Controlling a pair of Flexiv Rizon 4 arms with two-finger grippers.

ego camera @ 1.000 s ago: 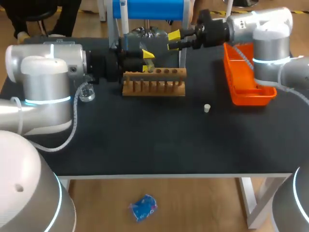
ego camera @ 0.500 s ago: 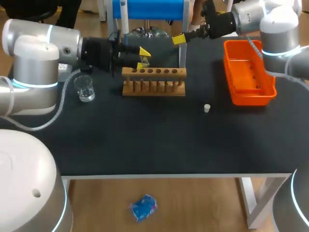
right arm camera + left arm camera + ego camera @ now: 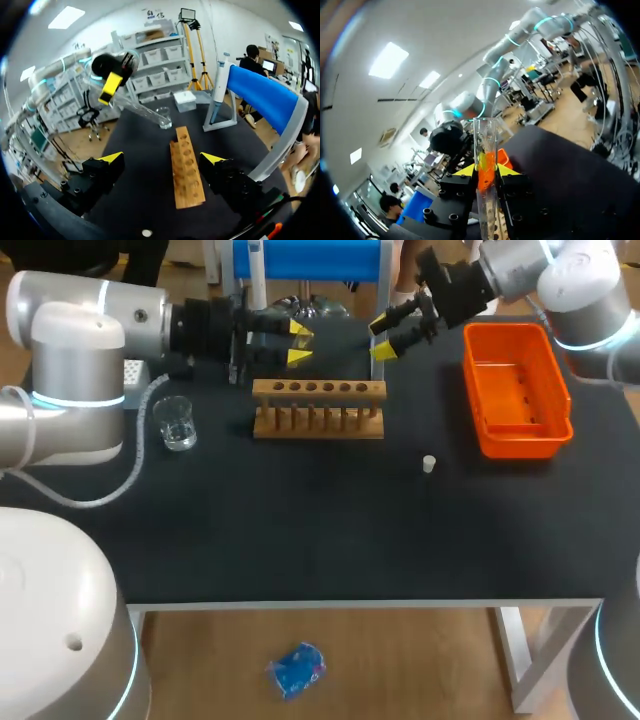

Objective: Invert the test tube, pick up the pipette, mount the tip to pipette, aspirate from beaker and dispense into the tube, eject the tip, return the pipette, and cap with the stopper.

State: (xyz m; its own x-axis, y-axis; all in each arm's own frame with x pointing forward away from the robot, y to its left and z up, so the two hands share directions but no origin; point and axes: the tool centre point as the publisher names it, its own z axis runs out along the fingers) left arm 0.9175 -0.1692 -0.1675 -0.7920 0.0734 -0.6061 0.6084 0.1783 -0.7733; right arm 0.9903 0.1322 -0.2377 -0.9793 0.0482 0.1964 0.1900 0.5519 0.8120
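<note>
My left gripper [image 3: 296, 344] hovers just behind the left end of the wooden tube rack [image 3: 318, 408]. It is shut on a clear test tube [image 3: 486, 165], which sticks out past the yellow fingertips [image 3: 465, 171]. From the right wrist view the tube [image 3: 140, 107] slants out of that gripper [image 3: 111, 82] above the table. My right gripper [image 3: 390, 336] hangs open and empty behind the rack's right end, its own view [image 3: 163, 158] looking along the rack [image 3: 186, 167]. The pipette [image 3: 257, 270] stands on the blue stand [image 3: 310, 258]. A glass beaker [image 3: 178, 423] sits left of the rack. The white stopper [image 3: 428, 464] lies right of it.
An orange bin [image 3: 515, 390] stands at the right side of the table. A white box [image 3: 185, 100] sits at the back left, beyond the beaker [image 3: 162, 114]. The blue stand's legs [image 3: 220, 117] rise close behind the rack.
My left gripper has drawn back and up from the rack's left end with the tube and turned. The right gripper has swung right and tilted down towards the rack, still open.
</note>
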